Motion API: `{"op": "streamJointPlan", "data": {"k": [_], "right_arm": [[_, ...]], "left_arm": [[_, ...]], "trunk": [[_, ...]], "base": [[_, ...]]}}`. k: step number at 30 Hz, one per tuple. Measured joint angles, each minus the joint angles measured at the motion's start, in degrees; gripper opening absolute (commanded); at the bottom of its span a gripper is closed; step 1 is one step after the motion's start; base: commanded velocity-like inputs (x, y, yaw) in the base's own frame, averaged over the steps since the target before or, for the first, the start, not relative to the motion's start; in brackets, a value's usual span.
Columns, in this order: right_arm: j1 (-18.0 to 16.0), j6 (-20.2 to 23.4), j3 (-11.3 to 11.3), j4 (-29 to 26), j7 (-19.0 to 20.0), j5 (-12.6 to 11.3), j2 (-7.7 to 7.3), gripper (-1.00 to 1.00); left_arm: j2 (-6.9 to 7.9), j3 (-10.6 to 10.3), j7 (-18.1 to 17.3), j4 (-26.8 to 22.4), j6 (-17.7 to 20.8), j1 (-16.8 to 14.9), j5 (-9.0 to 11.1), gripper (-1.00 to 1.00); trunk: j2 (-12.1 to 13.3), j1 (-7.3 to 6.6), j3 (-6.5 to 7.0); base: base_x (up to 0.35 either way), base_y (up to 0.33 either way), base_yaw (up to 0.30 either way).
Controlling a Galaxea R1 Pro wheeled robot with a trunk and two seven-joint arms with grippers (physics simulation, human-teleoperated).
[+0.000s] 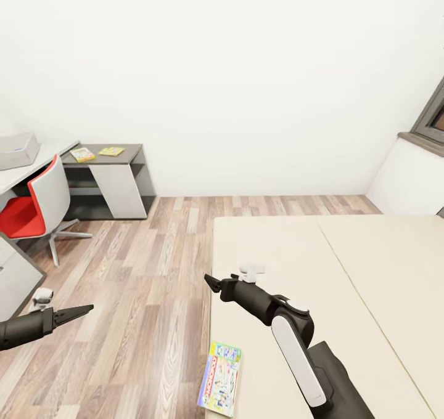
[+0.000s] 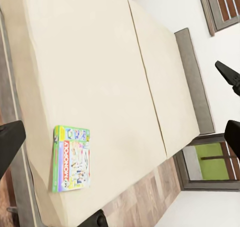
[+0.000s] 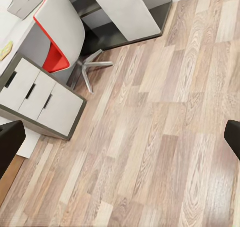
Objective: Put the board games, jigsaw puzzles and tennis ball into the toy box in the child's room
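We see the green-edged board game (image 1: 220, 378) flat at the bed (image 1: 345, 265) edge, below our right gripper (image 1: 213, 281). Both it and the left gripper (image 1: 80, 311) are spread open, holding nothing.

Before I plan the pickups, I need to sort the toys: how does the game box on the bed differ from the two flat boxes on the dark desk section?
The board game lies on the beige bed, close below the right pincer; the two jigsaw puzzles lie across the room on the table. The board game has a white busy cover with a green edge; the jigsaw puzzles look mostly yellow. All three lie flat.
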Motion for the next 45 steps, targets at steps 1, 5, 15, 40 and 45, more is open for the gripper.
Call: {"op": "streamJointPlan", "data": {"k": [1,5,15,40,45], "right_arm": [[0.0,0.0,0.01,0.0,0.0,0.0,0.0,1.0],[0.0,0.0,-0.01,0.01,0.0,0.0,0.03,1.0],[0.0,0.0,0.03,0.01,0.0,0.0,0.05,1.0],[0.0,0.0,0.03,0.01,-0.07,0.01,0.08,1.0],[0.0,0.0,0.03,0.01,-0.08,0.01,0.09,1.0]], "left_arm": [[0.0,0.0,0.0,0.01,0.0,0.0,0.01,1.0],[0.0,0.0,0.0,0.01,0.0,0.0,-0.02,1.0],[0.0,0.0,0.0,0.03,0.0,0.0,-0.03,1.0],[0.0,0.0,0.0,0.05,0.0,0.0,-0.04,1.0],[0.0,0.0,0.0,0.05,0.0,0.0,-0.02,1.0]], "trunk": [[0.0,0.0,0.1],[0.0,0.0,0.48],[0.0,0.0,1.44],[0.01,0.0,3.83],[0.01,0.0,4.31]], "base": [[0.0,0.0,0.0],[0.0,0.0,0.0],[0.0,0.0,0.0],[0.0,0.0,0.0],[0.0,0.0,0.0]]}}
